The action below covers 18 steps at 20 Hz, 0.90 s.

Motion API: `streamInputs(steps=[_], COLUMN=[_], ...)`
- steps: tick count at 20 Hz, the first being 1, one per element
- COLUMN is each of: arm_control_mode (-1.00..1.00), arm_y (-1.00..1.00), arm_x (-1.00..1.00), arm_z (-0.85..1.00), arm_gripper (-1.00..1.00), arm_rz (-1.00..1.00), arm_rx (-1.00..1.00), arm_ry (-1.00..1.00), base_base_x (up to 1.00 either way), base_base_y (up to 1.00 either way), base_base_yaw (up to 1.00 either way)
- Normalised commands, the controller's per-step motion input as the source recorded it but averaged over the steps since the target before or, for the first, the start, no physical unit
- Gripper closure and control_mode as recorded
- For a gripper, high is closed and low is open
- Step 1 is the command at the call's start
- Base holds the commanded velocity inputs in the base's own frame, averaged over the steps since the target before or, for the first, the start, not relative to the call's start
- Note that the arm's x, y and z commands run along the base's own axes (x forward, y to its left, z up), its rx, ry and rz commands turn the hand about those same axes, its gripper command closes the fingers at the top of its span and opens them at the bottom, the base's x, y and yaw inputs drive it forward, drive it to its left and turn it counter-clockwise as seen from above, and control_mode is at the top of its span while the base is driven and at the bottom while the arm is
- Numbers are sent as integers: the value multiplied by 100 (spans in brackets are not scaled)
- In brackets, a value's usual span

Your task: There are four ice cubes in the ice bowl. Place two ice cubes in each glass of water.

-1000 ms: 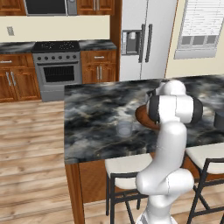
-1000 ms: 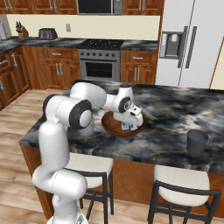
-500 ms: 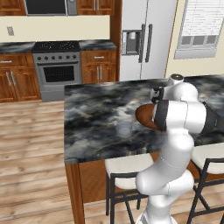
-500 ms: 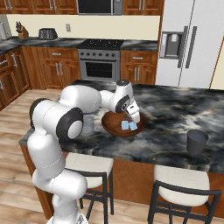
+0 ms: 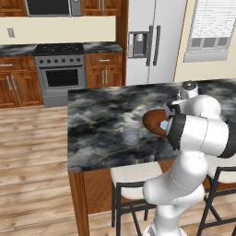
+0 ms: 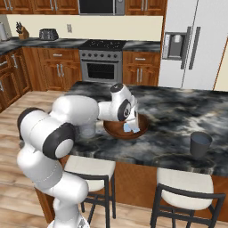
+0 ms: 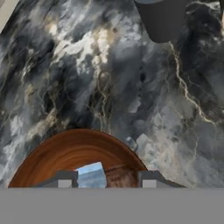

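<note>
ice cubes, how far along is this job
No cube shows in either glass yet. In hand: the tool sits low over the ice bowl, jaws apart, one ice cube between its fingertips, not visibly gripped. Left: lifting cubes and dropping two into each glass.

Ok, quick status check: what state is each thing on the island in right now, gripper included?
gripper: jaws open, low over the ice bowl, one cube between the tips, not clearly gripped.
ice bowl: upright on the counter, ice in it.
ice cubes: in the bowl.
left glass: upright.
right glass: upright.
</note>
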Motion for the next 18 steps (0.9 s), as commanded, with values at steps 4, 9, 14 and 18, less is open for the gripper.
streamInputs(steps=[4, 9, 14, 18], arm_control_mode=[-100, -100, -100, -100], arm_y=[-96, -100, -100, -93], arm_x=[-37, -32, -25, -9], arm_z=[62, 22, 0, 0], arm_gripper=[100, 100, 100, 100], arm_rz=[-19, -4, -1, 0], arm_rx=[4, 4, 8, 6], arm_ry=[0, -2, 0, 3], base_base_x=[0, 0, 0, 0], base_base_y=[0, 0, 0, 0], base_base_yaw=[0, 0, 0, 0])
